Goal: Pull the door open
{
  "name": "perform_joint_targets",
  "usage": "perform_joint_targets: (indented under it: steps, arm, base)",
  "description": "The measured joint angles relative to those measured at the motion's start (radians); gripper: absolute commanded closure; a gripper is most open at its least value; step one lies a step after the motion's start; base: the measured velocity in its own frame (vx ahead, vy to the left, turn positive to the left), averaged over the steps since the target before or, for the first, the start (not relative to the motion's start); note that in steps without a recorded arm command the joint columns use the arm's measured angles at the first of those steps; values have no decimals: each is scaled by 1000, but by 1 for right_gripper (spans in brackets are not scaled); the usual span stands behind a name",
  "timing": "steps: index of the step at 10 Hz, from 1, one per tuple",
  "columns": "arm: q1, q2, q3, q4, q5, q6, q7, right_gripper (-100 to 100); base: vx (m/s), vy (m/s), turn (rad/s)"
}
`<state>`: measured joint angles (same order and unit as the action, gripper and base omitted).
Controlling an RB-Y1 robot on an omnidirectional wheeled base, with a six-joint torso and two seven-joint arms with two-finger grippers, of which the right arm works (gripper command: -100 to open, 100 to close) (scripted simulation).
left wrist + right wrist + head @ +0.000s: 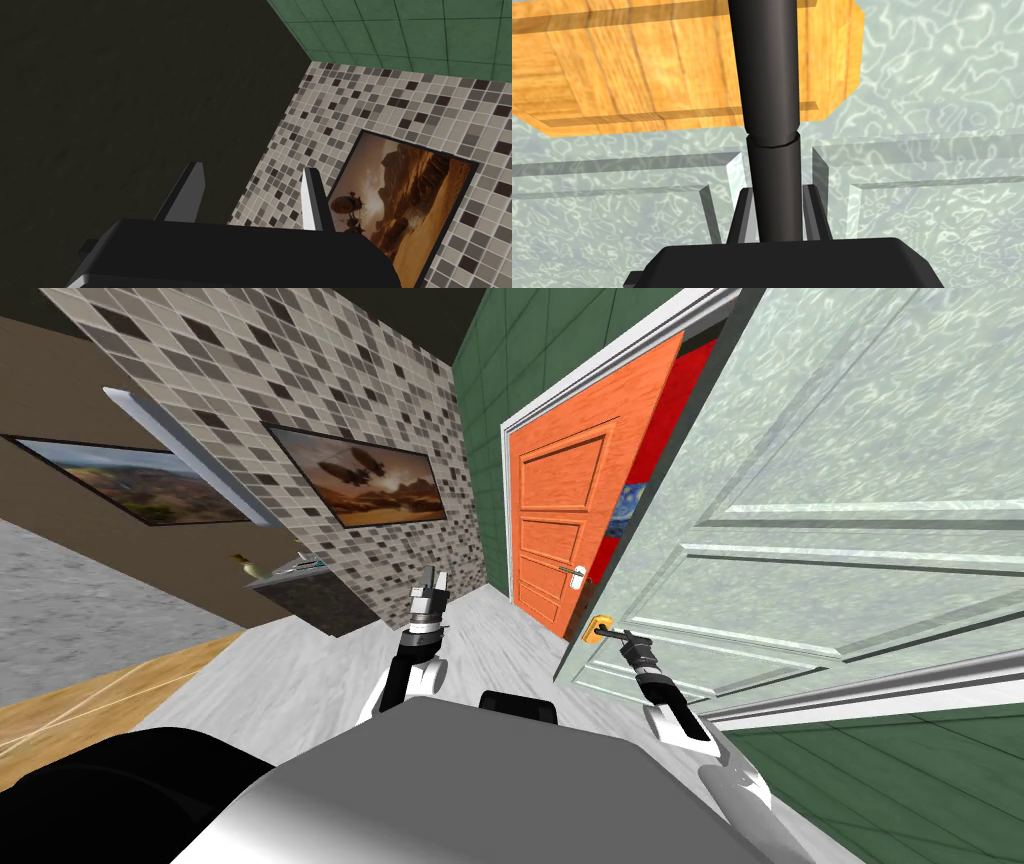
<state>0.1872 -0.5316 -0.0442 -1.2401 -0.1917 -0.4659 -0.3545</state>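
A pale green, marbled panelled door (pixel 840 488) stands partly swung toward me on the right. Its dark lever handle (pixel 612 635) juts from an orange-yellow backplate (pixel 597 626) near the door's free edge. My right gripper (pixel 622 638) is shut on that handle. In the right wrist view the dark handle bar (pixel 772 150) runs between my two fingers (pixel 739 215), which press its sides, with the wood-grained backplate (pixel 637 65) and the door face (pixel 937 165) behind. My left gripper (pixel 433 581) is held up in front of the tiled wall, open with nothing between its fingers (pixel 312 200).
An orange door (pixel 560 518) with a silver handle (pixel 577 573) stands further back in a white frame. A mosaic-tiled wall (pixel 300 378) with a framed picture (pixel 365 483) lies to the left, with a dark counter (pixel 310 588) below it. Pale floor (pixel 300 658) spreads ahead.
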Motion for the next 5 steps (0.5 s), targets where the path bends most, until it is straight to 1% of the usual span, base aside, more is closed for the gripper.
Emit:
perform_joint_targets:
  steps: [2,3,4,5]
  arm:
    - [27,-17,20,-21,1,-17,-16,100]
    - [34,-27,31,-23,1,-28,-27,100]
    - [38,-27,34,-20,2,-28,-29,100]
    - [49,-39,37,-20,0,-38,-35,100]
  base:
    - [-240,-80,118]
    - [-95,-38,9]
    - [-157,-40,144]
    - [-257,-54,211]
